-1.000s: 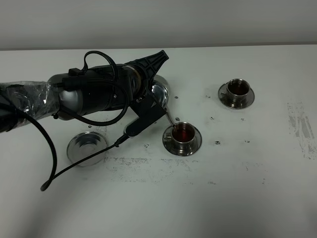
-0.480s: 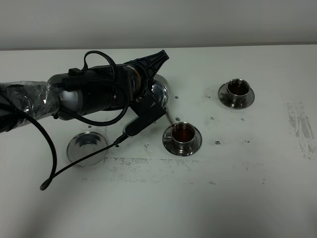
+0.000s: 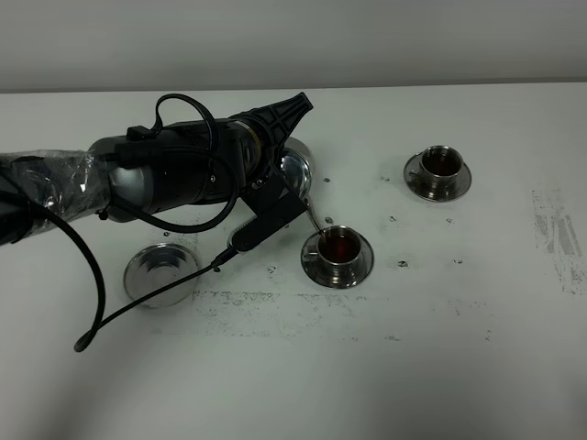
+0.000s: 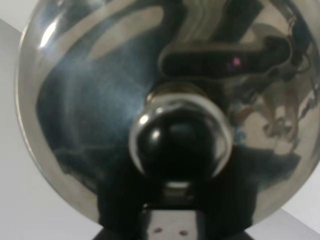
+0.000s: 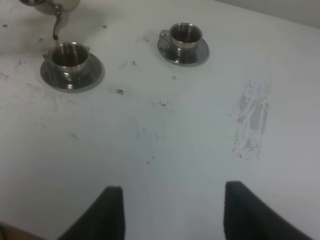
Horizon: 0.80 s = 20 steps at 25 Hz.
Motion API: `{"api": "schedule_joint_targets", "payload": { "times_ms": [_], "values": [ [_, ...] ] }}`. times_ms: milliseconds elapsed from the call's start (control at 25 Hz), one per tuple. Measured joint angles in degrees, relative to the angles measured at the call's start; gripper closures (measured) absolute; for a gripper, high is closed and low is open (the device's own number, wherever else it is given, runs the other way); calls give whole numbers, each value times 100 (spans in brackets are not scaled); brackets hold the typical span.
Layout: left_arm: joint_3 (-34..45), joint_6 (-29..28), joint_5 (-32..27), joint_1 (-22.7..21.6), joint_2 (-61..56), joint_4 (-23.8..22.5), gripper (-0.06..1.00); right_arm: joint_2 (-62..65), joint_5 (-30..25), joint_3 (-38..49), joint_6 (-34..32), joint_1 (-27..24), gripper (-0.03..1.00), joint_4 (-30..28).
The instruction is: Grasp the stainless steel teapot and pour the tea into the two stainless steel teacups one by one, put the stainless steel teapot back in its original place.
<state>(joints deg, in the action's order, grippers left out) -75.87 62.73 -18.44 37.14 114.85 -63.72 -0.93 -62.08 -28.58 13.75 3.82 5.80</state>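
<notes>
My left gripper is shut on the stainless steel teapot and holds it tilted, with its thin spout over the near teacup. That cup on its saucer holds dark tea. The far teacup also holds dark tea. The left wrist view is filled by the teapot's domed lid and knob. The round steel tray lies bare at the left. My right gripper is open and empty above the table, and sees the near cup, far cup and spout.
A black cable trails from the left arm across the tray to the table's front. Dark specks and scuff marks mark the white table. The wall runs along the far edge.
</notes>
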Motion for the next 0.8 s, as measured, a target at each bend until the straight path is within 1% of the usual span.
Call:
{"api": "schedule_joint_targets", "payload": {
  "times_ms": [800],
  "values": [
    [0,0,0,0,0,0,77,0,0,0,0,0,54,0]
  ]
}}
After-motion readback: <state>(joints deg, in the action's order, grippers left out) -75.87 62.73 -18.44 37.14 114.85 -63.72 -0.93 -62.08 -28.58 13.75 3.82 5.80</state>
